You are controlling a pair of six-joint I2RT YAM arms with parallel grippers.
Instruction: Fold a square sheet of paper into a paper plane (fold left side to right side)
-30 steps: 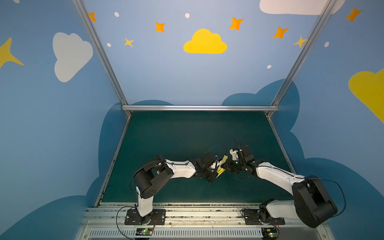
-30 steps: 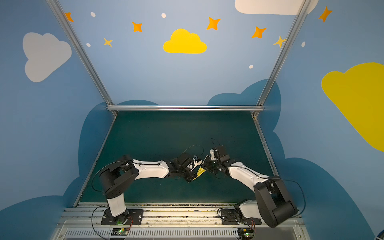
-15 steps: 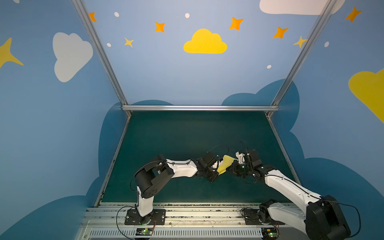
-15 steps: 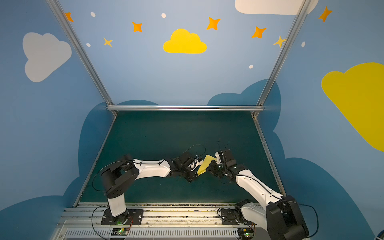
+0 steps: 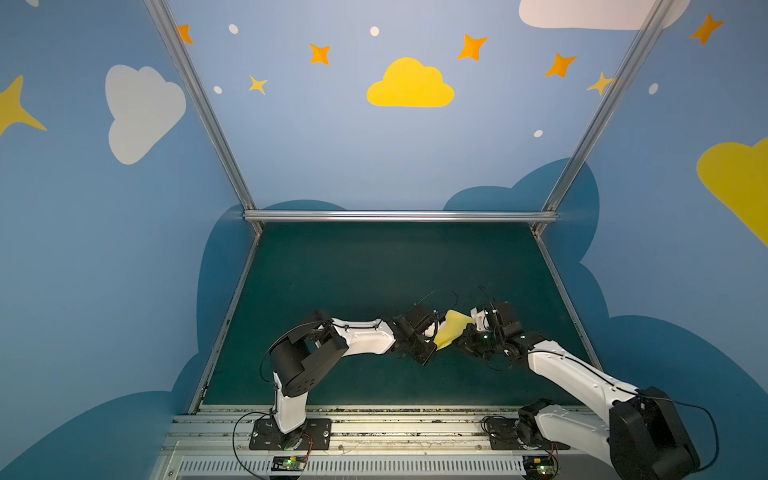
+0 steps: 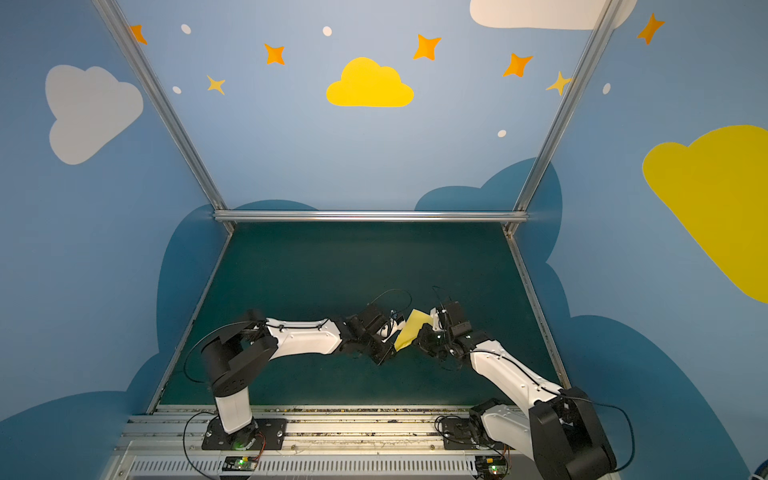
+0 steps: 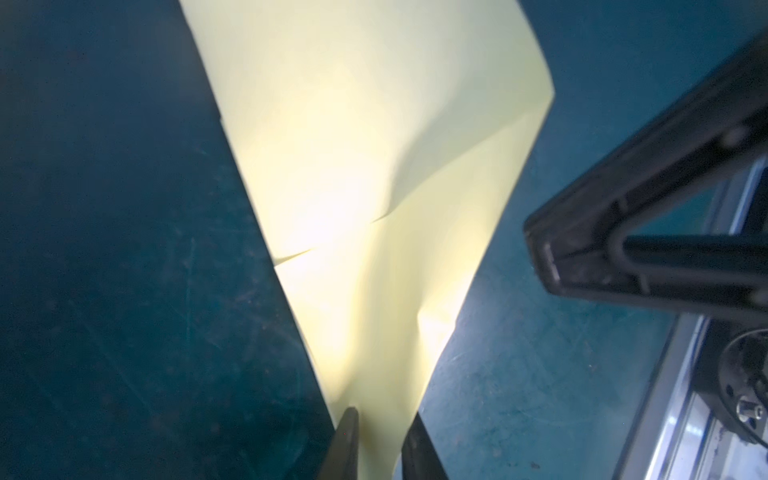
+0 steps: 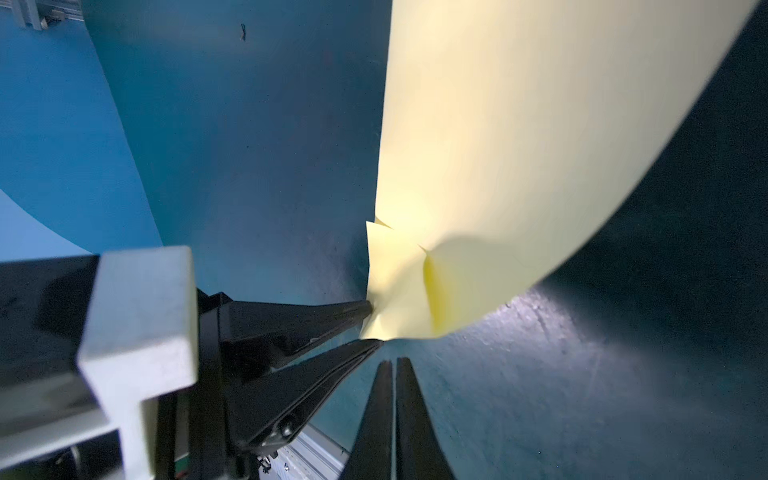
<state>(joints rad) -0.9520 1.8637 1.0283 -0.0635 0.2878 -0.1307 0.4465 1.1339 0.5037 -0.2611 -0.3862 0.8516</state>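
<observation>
The square sheet of paper (image 5: 451, 331) (image 6: 409, 331) is pale yellow and stands bent up off the green mat between the two grippers in both top views. It curves and shows creases in the left wrist view (image 7: 374, 166) and the right wrist view (image 8: 540, 145). My left gripper (image 5: 436, 344) (image 7: 382, 415) (image 8: 375, 324) has its jaws a little apart, with the sheet's bunched lower corner wedged between them and touching both fingertips. My right gripper (image 5: 459, 340) (image 8: 392, 359) is shut and empty, its tips just short of the sheet's lower edge. No paper plane is in view.
The dark green mat (image 5: 374, 270) is bounded by an aluminium bar at the back (image 5: 399, 216) and slanted rails at the sides. The arm bases sit on a metal rail along the front (image 5: 374, 428). Blue painted walls rise all round.
My right arm has drawn back to the right, away from the left gripper. More of the yellow sheet now shows between the two grippers. The left arm has hardly moved.
</observation>
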